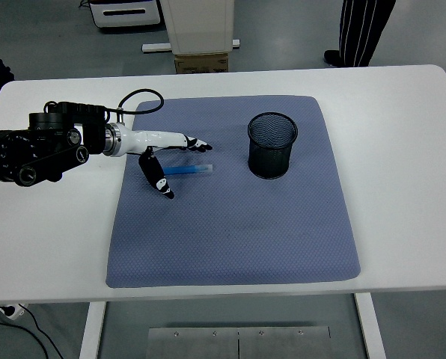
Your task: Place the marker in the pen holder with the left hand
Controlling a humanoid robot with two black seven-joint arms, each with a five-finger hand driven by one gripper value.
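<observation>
White table (402,247) carries a blue-grey mat (238,232) that takes up most of its middle, near part of the mat bare; using the mat as landmark, blue marker (187,170) lies flat on its left-rear part, long axis running left-right, nothing gripping it; left hand (165,153) reaches in over the mat's left edge, fingers spread and holding nothing, thumb angled down on the near side of the marker's left end, the other fingers stretched out just behind it, contact unclear; black mesh pen holder (272,144) stands upright on the mat's right-rear part, well apart from the marker; step looks like the pre-grasp, so close thumb and fingers across the barrel near its middle, not the tip, so it lifts level, then tilt it upright over the holder's mouth before letting go; mesh cup looks light, a side knock could tip it; a person's legs (361,30) show beyond the table's far edge
</observation>
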